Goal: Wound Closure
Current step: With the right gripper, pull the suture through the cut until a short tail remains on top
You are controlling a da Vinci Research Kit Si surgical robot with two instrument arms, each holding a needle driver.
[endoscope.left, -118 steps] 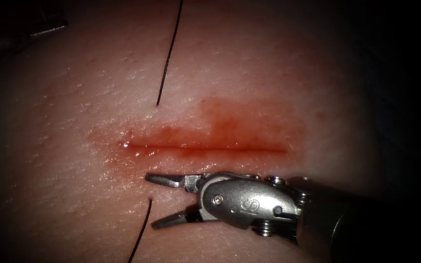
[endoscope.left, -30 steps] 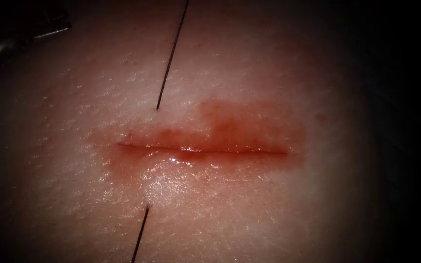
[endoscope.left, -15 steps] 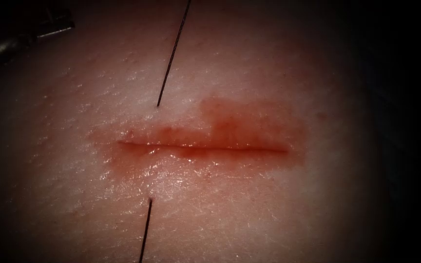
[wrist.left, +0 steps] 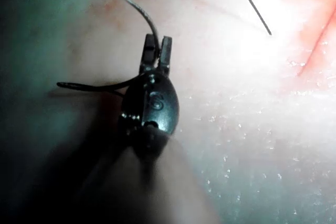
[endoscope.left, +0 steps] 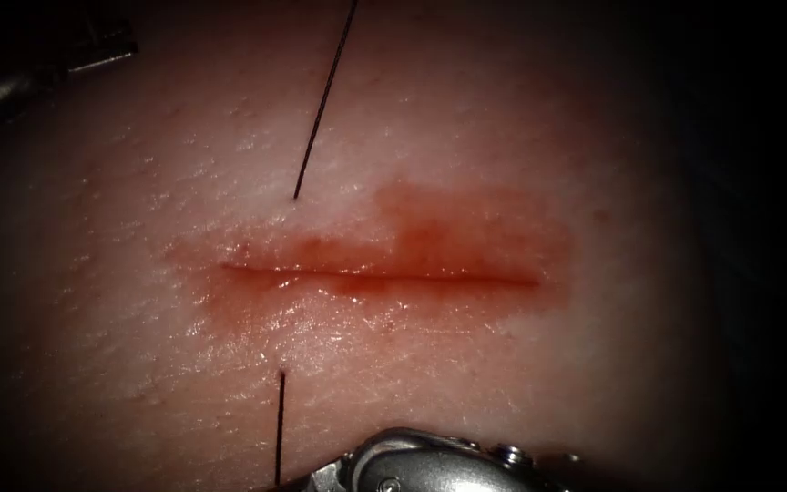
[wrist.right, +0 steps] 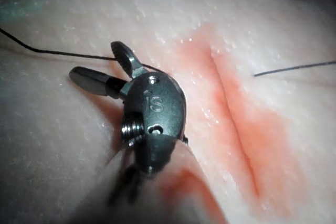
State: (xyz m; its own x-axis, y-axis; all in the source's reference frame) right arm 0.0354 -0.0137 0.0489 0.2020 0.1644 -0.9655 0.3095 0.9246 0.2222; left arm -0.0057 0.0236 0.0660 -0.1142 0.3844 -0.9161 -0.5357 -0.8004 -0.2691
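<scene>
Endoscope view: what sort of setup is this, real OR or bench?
Most likely a bench suturing rig. A pale slab of tissue carries one straight cut with red fluid around it. Thread crosses it. The left end effector holds the needle mid-curve, off the tissue; the right end effector is open, holding nothing.

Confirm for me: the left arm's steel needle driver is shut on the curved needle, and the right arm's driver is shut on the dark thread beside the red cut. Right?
Not quite. The right arm's needle driver holds nothing: the right wrist view shows its jaws open, with the thin dark thread running past behind them, near the red cut in the pale tissue. The left arm's needle driver is shut on the curved steel needle, as the left wrist view shows.
</scene>
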